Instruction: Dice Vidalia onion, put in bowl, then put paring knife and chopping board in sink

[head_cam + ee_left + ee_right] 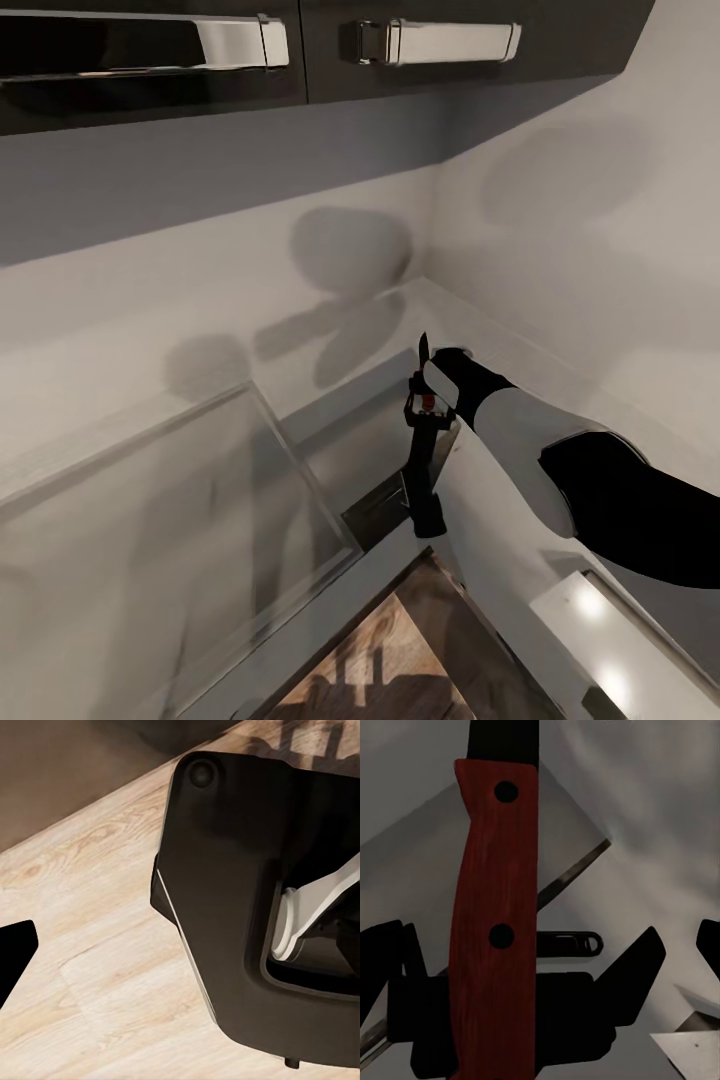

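While the right arm reaches forward over the counter corner, the right gripper (424,405) is clamped on the paring knife (423,352), handle between the fingers, dark pointed tip sticking up above the wrist in the head view. In the right wrist view the knife handle (497,922) runs lengthwise between the two black fingers (405,967), one close against each side of it; the handle is reddish wood with visible grain and two black rivets, flat-sided with a slight curve, dark blade starting just past its far end. Below the gripper, the head view shows the grey steel sink (300,470) with a flat shiny panel and straight rim, next to the smooth grey countertop (480,330) that meets white walls. Dark glossy upper cabinets (150,60) with chrome bar handles hang above. Left wrist view: pale wood-grain floor (90,945) and the robot's black base (232,907); left jaw state can't be told.
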Motion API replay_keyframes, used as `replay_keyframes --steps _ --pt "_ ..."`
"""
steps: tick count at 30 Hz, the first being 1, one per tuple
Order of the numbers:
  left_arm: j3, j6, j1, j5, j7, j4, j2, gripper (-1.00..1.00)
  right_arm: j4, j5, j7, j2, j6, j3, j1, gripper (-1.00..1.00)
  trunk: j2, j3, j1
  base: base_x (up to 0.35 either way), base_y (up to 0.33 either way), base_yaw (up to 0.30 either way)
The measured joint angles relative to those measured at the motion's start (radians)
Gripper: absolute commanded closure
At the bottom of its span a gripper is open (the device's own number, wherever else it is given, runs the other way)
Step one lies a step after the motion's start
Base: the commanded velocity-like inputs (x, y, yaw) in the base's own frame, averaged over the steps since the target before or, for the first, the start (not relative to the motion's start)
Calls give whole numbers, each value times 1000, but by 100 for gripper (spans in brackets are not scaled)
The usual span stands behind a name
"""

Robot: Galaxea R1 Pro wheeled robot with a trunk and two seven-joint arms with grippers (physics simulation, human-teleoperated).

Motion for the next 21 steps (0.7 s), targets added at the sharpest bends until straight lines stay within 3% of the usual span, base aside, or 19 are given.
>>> replay_keyframes --steps 9,10,21 --pt "0 0 0 0 0 0 0 -100 -1 0 -2 0 0 0 0 -100 0 0 0 0 0 0" --pt "0 0 0 0 0 0 0 -100 -1 0 -3 0 0 0 0 100 0 0 0 0 0 0" --pt "-2 0 0 0 0 0 0 -100 -1 -8 -1 0 -2 -7 0 100 0 0 0 0 0 0"
